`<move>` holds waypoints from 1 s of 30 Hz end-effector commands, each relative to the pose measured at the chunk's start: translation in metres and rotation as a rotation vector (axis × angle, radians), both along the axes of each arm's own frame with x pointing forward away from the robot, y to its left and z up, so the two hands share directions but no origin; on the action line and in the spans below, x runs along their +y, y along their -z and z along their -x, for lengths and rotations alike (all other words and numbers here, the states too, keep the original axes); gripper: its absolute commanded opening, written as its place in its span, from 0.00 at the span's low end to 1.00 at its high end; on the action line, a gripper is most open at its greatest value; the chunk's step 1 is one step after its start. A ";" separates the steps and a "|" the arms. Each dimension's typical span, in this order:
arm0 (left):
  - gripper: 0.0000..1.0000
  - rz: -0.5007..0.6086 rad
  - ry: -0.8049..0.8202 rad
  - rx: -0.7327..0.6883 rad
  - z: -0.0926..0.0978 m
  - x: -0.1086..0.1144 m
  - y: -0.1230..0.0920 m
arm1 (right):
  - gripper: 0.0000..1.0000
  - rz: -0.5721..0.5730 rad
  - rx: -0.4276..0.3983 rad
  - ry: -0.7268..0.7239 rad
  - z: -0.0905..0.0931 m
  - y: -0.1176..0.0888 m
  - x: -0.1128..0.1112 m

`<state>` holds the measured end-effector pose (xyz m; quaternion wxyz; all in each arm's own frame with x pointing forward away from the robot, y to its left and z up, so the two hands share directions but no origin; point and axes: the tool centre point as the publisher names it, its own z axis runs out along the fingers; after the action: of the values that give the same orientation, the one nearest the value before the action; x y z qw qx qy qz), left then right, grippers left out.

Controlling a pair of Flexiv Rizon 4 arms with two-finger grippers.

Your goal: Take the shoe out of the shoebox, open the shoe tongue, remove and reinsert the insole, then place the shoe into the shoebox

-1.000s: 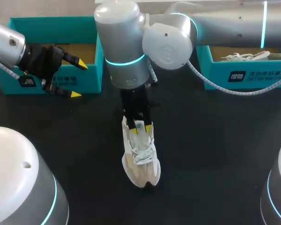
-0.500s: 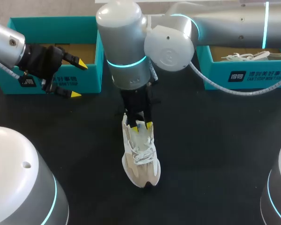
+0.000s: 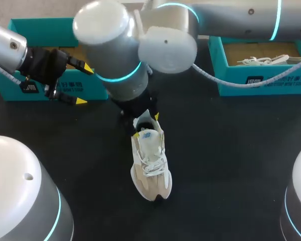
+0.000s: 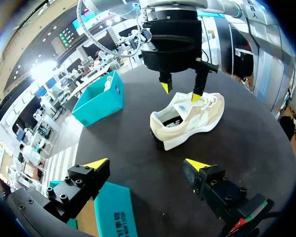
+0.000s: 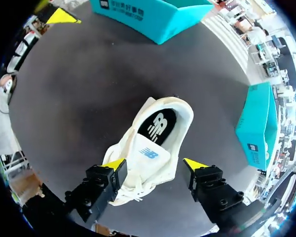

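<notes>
- While the right gripper [image 3: 146,125] hangs over its heel end, a cream shoe [image 3: 150,168] stands upright on its sole near the middle of the table [image 3: 231,165], outside both boxes.
- Black and matte, the table top carries the shoe in the open, with two teal boxes along the far edge.
- Seen from the head view, the shoe's long axis runs from the far edge to the near one, a little slanted, with the toe toward the robot and the heel toward the boxes.
- Its tongue [image 5: 144,154] sits between the white laces [image 3: 153,165] and the opening, where the black insole [image 5: 158,126] lies inside the heel.
- A white logo marks the insole and a small blue one marks the tongue. Each box front bears a dark patch with white print.
- Fingers parted, the right gripper grasps nothing. In its wrist view the yellow tips flank the laced part of the shoe from above, and whether one tip touches the tongue cannot be told.
- Also spread and empty, the left gripper [image 3: 84,86] is in front of the left box [image 3: 93,88], well apart from the shoe.
- Across the table, the right box [image 3: 281,83] holds a second shoe [image 3: 263,60].
</notes>
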<state>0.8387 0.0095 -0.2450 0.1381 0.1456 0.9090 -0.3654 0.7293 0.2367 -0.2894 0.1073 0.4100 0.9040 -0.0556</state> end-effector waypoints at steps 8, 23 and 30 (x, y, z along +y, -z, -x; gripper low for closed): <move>1.00 -0.003 0.000 0.001 0.001 0.000 0.000 | 1.00 -0.016 -0.049 -0.143 -0.004 -0.004 0.008; 1.00 -0.003 0.000 0.001 0.001 0.000 0.000 | 1.00 0.055 -0.040 -0.658 -0.068 -0.011 -0.018; 1.00 -0.003 0.000 0.001 0.001 0.000 0.000 | 1.00 0.033 -0.039 -0.674 -0.092 0.023 -0.005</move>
<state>0.8386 0.0095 -0.2450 0.1381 0.1456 0.9090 -0.3653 0.8113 0.2269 -0.2922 0.1507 0.0861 0.9844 -0.0285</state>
